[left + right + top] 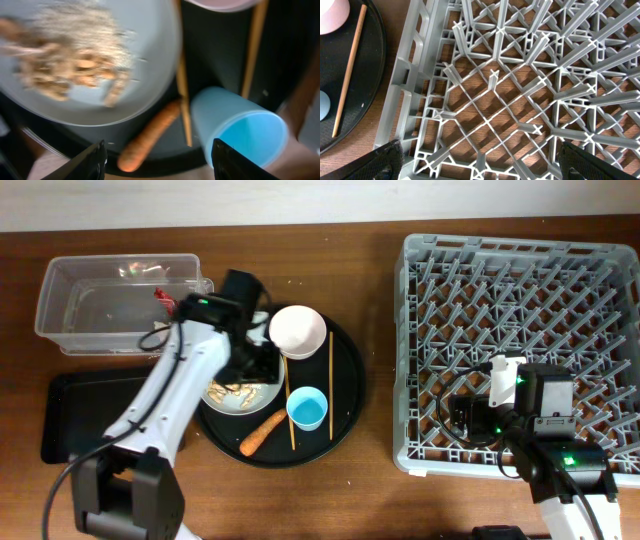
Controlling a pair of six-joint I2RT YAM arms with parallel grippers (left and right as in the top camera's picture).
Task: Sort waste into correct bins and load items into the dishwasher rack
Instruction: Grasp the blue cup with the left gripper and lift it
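Observation:
My left gripper (pixel 250 362) (pixel 160 162) is open and empty, low over the round black tray, above the carrot (pixel 262 432) (pixel 150 135). The pale grey plate (pixel 262 393) (pixel 147 75) holds beige scraps (pixel 232 390) (pixel 75 65). The blue cup (pixel 306 408) (pixel 240 127), white-pink bowl (pixel 297 330) and two chopsticks (pixel 331 385) (pixel 182 80) lie on that tray. A red wrapper (pixel 160 297) lies in the clear box (pixel 70 305). My right gripper (pixel 465 415) (pixel 480 162) is open and empty over the rack's (pixel 520 290) (pixel 520 75) front-left corner. No paper bit shows.
The round black tray (pixel 350 380) sits between the bins and the rack. The shallow black rectangular tray (pixel 85 415) lies below the clear box, partly under my left arm. A chopstick (pixel 350 70) and the tray rim show at the left of the right wrist view.

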